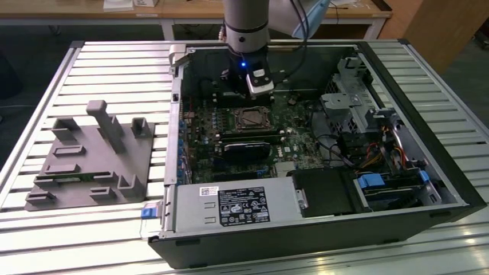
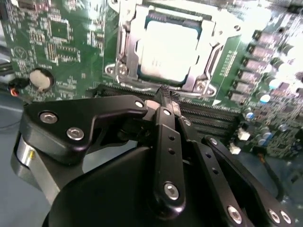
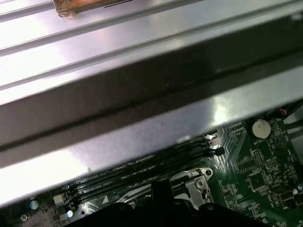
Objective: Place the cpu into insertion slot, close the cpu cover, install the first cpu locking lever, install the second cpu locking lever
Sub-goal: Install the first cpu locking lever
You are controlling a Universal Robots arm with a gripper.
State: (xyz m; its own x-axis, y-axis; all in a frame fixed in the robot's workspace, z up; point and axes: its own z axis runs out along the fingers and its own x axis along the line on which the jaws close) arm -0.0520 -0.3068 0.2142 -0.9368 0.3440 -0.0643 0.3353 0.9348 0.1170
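Observation:
The cpu [image 2: 165, 47] lies in its socket on the green motherboard, its silver-grey top showing through the window of the cpu cover [image 2: 129, 45]. The cover lies flat around the chip's edges. A thin metal lever [image 2: 214, 59] runs along one side of the socket. My gripper [image 2: 166, 94] hangs just above the board beside the socket, its black fingers drawn together with nothing between them. In the exterior view the gripper [image 1: 260, 97] is inside the open computer case, just behind the socket [image 1: 252, 119]. The first wrist view catches a socket corner [image 3: 199, 182] under the case wall.
The open case [image 1: 397, 217] lies on a slatted metal table [image 1: 114, 63]. A grey plastic fixture [image 1: 91, 157] stands at the exterior view's left. Memory slots [image 2: 213, 118], a coin battery [image 2: 40, 79], a drive cage [image 1: 351, 103] and cables crowd the board around the socket.

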